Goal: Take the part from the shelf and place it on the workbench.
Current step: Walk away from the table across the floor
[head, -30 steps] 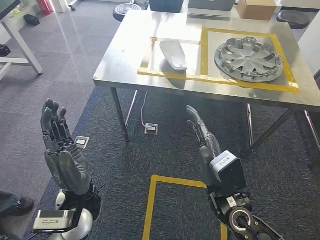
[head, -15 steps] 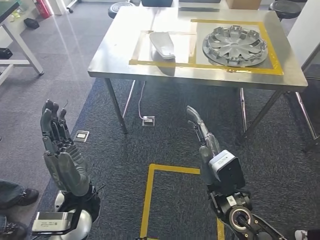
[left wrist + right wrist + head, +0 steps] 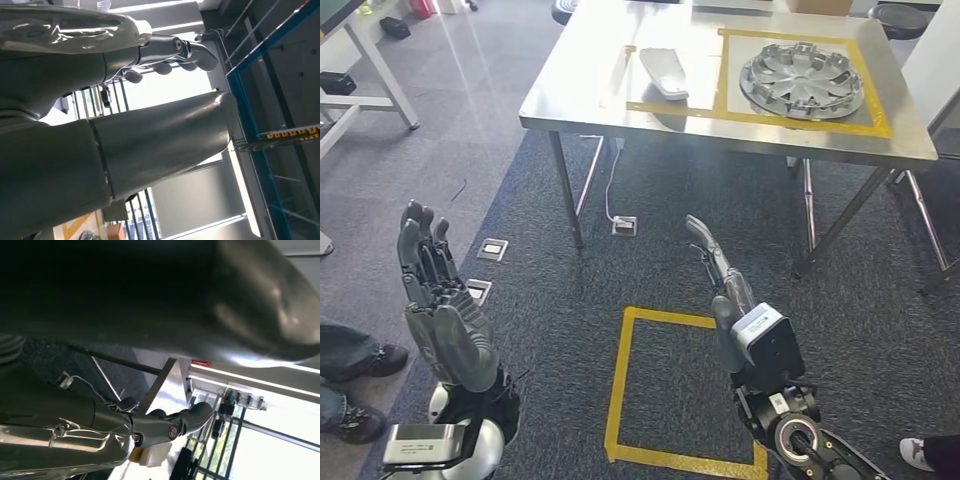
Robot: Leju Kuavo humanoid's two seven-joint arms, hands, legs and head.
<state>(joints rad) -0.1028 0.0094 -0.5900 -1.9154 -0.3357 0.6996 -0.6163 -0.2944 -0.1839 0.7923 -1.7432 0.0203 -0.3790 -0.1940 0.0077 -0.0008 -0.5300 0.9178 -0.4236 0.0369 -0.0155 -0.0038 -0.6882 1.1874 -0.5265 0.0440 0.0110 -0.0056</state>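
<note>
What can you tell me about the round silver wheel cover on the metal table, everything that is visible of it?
The wheel cover is a round disc, silver-grey, and looks like moulded plastic. Spokes radiate from a small hub at its centre, and small clips stand along its rim. It lies flat on the steel table, inside a rectangle of yellow tape, towards the table's right end. Only the tabletop touches it. A smaller grey part lies apart from it on its left.

Yellow tape square [image 3: 682,390] on dark carpet [image 3: 546,300]
</note>
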